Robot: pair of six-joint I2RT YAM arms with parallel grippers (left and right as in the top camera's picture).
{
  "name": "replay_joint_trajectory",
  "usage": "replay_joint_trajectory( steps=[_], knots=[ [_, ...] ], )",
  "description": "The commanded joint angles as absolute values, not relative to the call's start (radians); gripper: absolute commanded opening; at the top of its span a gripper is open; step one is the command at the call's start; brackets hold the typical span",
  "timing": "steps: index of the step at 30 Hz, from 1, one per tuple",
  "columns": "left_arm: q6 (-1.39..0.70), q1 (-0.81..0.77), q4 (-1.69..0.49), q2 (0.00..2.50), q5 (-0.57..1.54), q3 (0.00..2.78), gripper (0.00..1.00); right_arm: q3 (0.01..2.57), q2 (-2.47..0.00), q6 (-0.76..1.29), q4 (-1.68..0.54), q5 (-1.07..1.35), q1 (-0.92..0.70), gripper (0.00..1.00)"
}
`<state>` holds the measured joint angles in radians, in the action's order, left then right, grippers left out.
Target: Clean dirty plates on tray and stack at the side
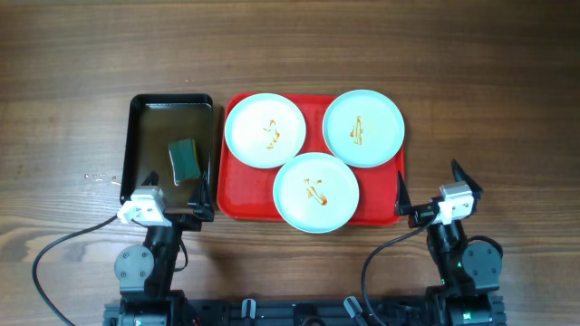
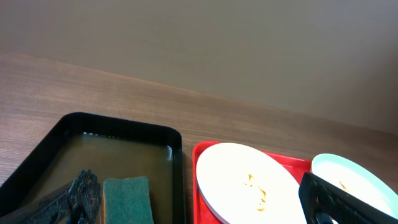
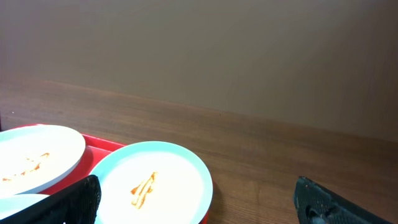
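Observation:
Three pale blue-white plates lie on the red tray [image 1: 240, 195], each with a brown sauce squiggle: back left [image 1: 265, 131], back right [image 1: 362, 128], front centre [image 1: 316, 192]. My left gripper [image 1: 168, 210] is open and empty, raised at the front end of the black tray, left of the red tray. Its wrist view shows the red tray's corner [image 2: 202, 155], one plate [image 2: 249, 183] and a second plate [image 2: 354, 180] at the right edge. My right gripper [image 1: 431, 188] is open and empty just off the red tray's right front corner. Its fingers [image 3: 205, 208] frame the back right plate [image 3: 152, 183].
A smaller black tray [image 1: 145, 136] holding brownish water stands left of the red tray, with a green sponge [image 1: 185, 159] in it; the sponge also shows in the left wrist view [image 2: 127, 199]. Bare wooden table [image 1: 489, 109] lies right of the red tray.

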<state>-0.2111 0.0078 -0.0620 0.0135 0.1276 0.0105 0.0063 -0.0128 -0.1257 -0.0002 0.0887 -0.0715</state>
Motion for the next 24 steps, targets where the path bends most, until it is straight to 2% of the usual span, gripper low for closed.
replay_joint_trajectory(
  steps=[1,19,24],
  knots=[
    [-0.194,0.009,-0.065,0.007,0.126,0.006,1.00,0.005,-0.011,-0.131,0.006,0.105,-0.076,1.00],
    [-0.195,0.009,-0.035,0.007,0.137,0.019,1.00,0.005,-0.013,-0.131,0.006,0.105,-0.076,1.00],
    [-0.195,0.009,-0.176,0.036,0.115,0.125,1.00,0.005,-0.014,-0.131,0.006,0.105,-0.076,0.99]
  ],
)
